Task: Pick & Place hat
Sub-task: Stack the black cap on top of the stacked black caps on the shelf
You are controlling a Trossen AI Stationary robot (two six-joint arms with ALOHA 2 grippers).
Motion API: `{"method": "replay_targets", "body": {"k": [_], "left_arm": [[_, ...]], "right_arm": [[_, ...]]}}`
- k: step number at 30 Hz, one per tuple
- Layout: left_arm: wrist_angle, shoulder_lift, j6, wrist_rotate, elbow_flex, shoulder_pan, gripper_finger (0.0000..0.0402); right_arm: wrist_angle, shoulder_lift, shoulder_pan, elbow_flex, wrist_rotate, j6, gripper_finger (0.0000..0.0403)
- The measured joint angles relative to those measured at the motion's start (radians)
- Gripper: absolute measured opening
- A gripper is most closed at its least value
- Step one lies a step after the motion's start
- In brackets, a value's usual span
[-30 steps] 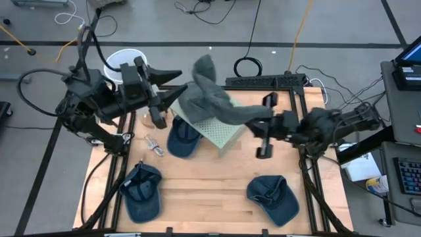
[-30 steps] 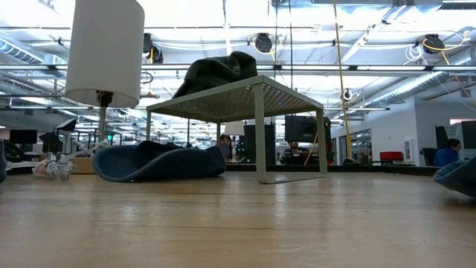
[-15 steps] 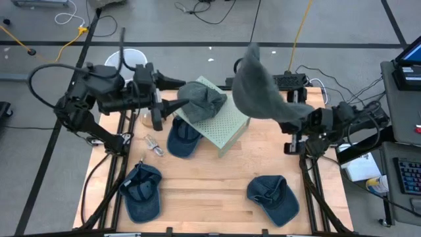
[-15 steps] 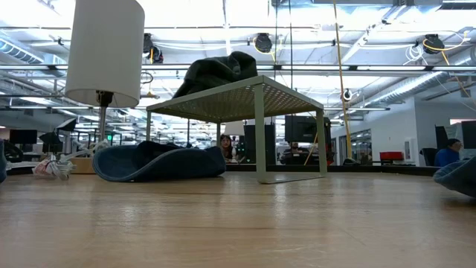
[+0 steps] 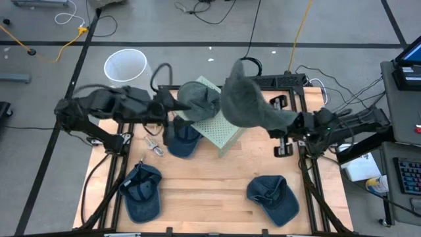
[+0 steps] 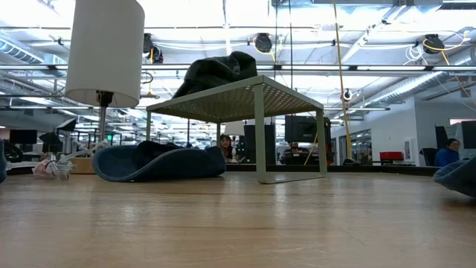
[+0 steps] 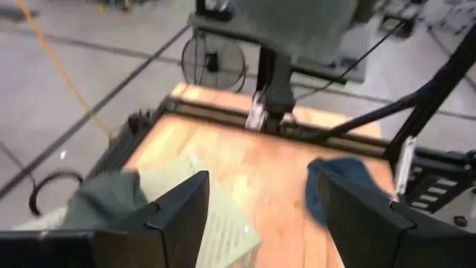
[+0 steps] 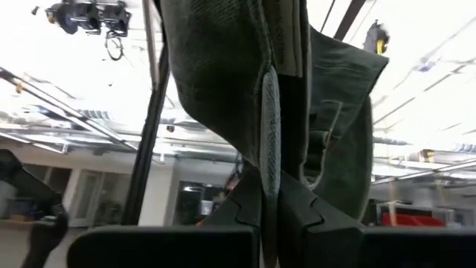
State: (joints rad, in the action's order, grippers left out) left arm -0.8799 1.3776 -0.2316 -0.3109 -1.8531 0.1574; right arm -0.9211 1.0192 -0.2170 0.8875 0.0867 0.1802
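The left end effector (image 5: pixel 172 105) is empty, and the right end effector (image 5: pixel 289 125) is holding a grey hat up in the air.

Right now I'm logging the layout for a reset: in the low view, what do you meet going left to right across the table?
Lamp → blue cap → wire shelf with a dark green hat on top → edge of another blue cap at the far right.

1. I'm set up in a big open-plan lab/office, exposed pipes and strip lights on the ceiling (image 6: pixel 357 45).
2. Grey floor (image 5: pixel 197 26) round my wooden table (image 5: pixel 210 197), cables (image 5: pixel 204 8) trailing at 12 o'clock.
3. People at monitors (image 6: pixel 301 130) behind the table, a laptop (image 5: pixel 411 52) at 3 o'clock.
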Motion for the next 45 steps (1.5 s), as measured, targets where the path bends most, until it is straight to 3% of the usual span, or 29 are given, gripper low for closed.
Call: {"method": "replay_targets", "body": {"k": [12,20,31,38,45], "left_arm": [[0.755,-0.282,-0.018,0.175,0.646,0.000,0.0266],[1.292,-0.333,-0.075,0.232,0.928,0.000,0.0266],[1.498,-0.325,-0.163,0.288,0.991,-0.011,0.0262],[1.530,-0.317,-0.213,0.284,0.992,-0.010,0.0265],[1.532,-0.317,-0.224,0.245,0.992,-0.012,0.0238]], "right_arm": [[-0.353,0.241,0.073,0.001,-0.091,-0.116,0.0003],[-0.400,0.403,0.074,0.097,-0.090,-0.116,0.0003],[-0.400,0.502,0.065,0.183,-0.092,-0.117,0.0003],[-0.399,0.501,0.065,0.183,-0.091,-0.130,0.0003],[-0.383,0.501,0.067,0.183,-0.084,-0.153,0.0002]]}}
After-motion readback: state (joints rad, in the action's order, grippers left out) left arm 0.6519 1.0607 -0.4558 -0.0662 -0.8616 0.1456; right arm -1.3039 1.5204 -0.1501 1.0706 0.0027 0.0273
